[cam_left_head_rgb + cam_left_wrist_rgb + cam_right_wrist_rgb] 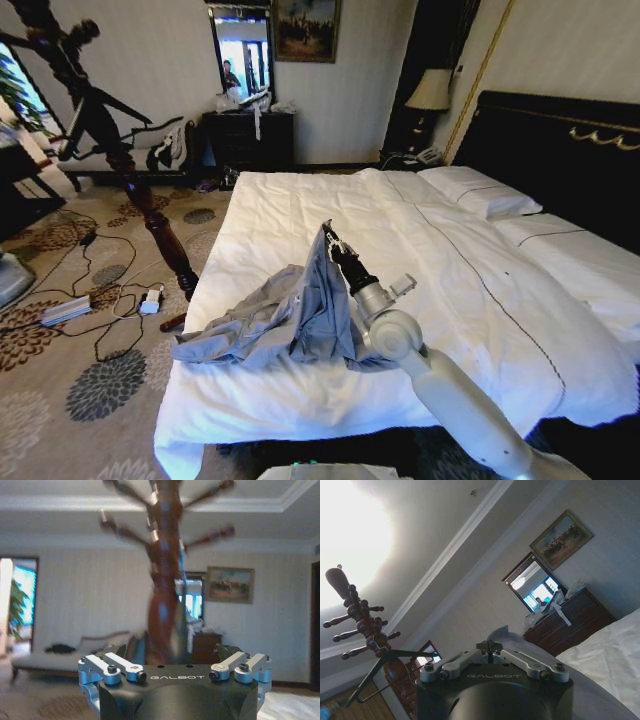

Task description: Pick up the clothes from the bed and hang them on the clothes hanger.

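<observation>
On the wide bed (470,290) with its white duvet, the right end effector (333,241) pinches a fold of the grey-blue shirt (290,320) and holds it lifted into a peak above the mattress, while the rest of the garment trails down and spreads in a crumpled heap toward the near corner of the bed, a sleeve reaching to the duvet's left edge. The right arm rises from the lower right of the head view, crossing over the bunched fabric. In the right wrist view the fingers of this end effector (490,647) are closed together with a flap of the grey cloth (507,635) standing up between and behind them. Beyond it, the black clothes hanger (385,667) hangs off the dark red turned-wood coat stand (362,617), well apart from the shirt. In the head view the coat stand (130,180) stands on the patterned carpet (100,390) beside the bed's left edge. The left end effector (176,672) is raised facing that stand (165,580), its fingers spread apart and holding nothing.
</observation>
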Robot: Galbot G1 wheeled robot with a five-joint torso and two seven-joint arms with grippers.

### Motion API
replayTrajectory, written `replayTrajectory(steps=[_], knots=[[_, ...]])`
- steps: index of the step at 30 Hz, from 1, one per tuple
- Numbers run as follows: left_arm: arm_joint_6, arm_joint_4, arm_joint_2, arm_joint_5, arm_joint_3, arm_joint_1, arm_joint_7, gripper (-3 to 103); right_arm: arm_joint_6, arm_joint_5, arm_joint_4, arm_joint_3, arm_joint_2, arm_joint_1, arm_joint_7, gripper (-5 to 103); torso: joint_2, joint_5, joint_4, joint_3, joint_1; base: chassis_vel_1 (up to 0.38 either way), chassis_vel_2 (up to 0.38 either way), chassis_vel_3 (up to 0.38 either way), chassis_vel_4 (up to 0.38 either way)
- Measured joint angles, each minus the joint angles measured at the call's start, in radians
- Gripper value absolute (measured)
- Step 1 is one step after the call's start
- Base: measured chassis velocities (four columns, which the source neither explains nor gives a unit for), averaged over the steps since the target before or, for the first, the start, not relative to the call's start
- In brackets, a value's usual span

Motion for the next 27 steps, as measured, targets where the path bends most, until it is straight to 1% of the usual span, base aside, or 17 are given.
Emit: replayTrajectory(steps=[2,3,4,5,7,8,9,11,14,15,16,18,19,21,22,24,27], knots=[[-0.050,0.006,-0.094,0.052,0.157,-0.109,-0.026,100,0.000,-0.002,-0.009,-0.002,0.006,0.005,0.000,0,0.000,-0.0029,0.0001,0.000,0.000,0.000,0.000,0.000,0.000],[-0.072,0.016,-0.137,0.067,0.244,-0.196,-0.045,100,0.001,-0.002,-0.011,-0.002,0.007,0.004,0.000,0,0.000,-0.0016,-0.0002,0.000,0.000,0.000,0.000,0.000,0.000],[-0.072,0.016,-0.137,0.067,0.244,-0.196,-0.045,100,0.001,-0.002,-0.011,-0.002,0.007,0.004,0.000,0,0.000,-0.0016,-0.0002,0.000,0.000,0.000,0.000,0.000,0.000],[-0.078,0.024,-0.161,0.071,0.293,-0.256,-0.061,100,0.001,-0.002,-0.011,-0.001,0.005,0.002,0.000,0,0.000,-0.0010,-0.0003,0.000,0.000,0.000,0.000,0.000,0.000],[-0.066,0.041,-0.206,0.075,0.424,-0.442,-0.108,100,0.001,-0.002,-0.011,0.005,-0.008,-0.011,0.001,0,0.000,-0.0005,-0.0013,0.000,0.000,0.000,0.000,0.000,0.000],[-0.066,0.041,-0.206,0.075,0.424,-0.442,-0.108,100,0.001,-0.002,-0.011,0.005,-0.008,-0.011,0.001,0,0.000,-0.0005,-0.0013,0.000,0.000,0.000,0.000,0.000,0.000],[-0.042,0.039,-0.211,0.077,0.465,-0.514,-0.128,100,0.001,-0.002,-0.011,0.009,-0.015,-0.019,0.001,0,0.000,0.0006,-0.0018,0.000,0.000,0.000,0.000,0.000,0.000],[-0.006,0.029,-0.206,0.086,0.496,-0.576,-0.150,100,0.002,-0.004,-0.009,0.013,-0.023,-0.029,0.001,0,0.000,0.0006,-0.0015,0.000,0.000,0.000,0.000,0.000,0.000],[0.077,0.021,-0.165,0.117,0.535,-0.672,-0.169,100,0.003,-0.008,-0.003,0.021,-0.034,-0.041,0.001,0,0.000,0.0000,0.0006,0.000,0.000,0.000,0.000,0.000,0.000],[0.077,0.021,-0.165,0.117,0.535,-0.672,-0.169,100,0.003,-0.008,-0.003,0.021,-0.034,-0.041,0.001,0,0.000,0.0000,0.0006,0.000,0.000,0.000,0.000,0.000,0.000],[0.110,0.043,-0.153,0.122,0.564,-0.724,-0.172,100,0.003,-0.010,-0.003,0.022,-0.034,-0.041,0.001,0,0.000,-0.0003,0.0009,0.000,0.000,0.000,0.000,0.000,0.000],[0.126,0.069,-0.152,0.125,0.592,-0.765,-0.171,100,0.003,-0.010,-0.003,0.022,-0.034,-0.039,0.001,0,0.000,-0.0004,0.0010,0.000,0.000,0.000,0.000,0.000,0.000],[0.134,0.091,-0.153,0.129,0.611,-0.795,-0.172,100,0.003,-0.010,-0.003,0.022,-0.033,-0.037,0.002,0,0.000,-0.0006,0.0008,0.000,0.000,0.000,0.000,0.000,0.000],[0.160,0.220,-0.182,0.138,0.705,-0.945,-0.176,100,0.003,-0.010,-0.005,0.020,-0.030,-0.029,0.005,0,0.000,-0.0007,-0.0006,0.000,0.000,0.000,0.000,0.000,0.000],[0.160,0.220,-0.182,0.138,0.705,-0.945,-0.176,100,0.003,-0.010,-0.005,0.020,-0.030,-0.029,0.005,0,0.000,-0.0007,-0.0006,0.000,0.000,0.000,0.000,0.000,0.000],[0.193,0.322,-0.213,0.128,0.775,-1.049,-0.186,100,0.003,-0.010,-0.008,0.020,-0.027,-0.025,0.007,0,0.000,-0.0006,-0.0006,0.000,0.000,0.000,0.000,0.000,0.000],[0.236,0.379,-0.249,0.108,0.828,-1.119,-0.202,100,0.003,-0.010,-0.012,0.020,-0.023,-0.025,0.008,0,0.000,-0.0007,-0.0002,0.000,0.000,0.000,0.000,0.000,0.000]])
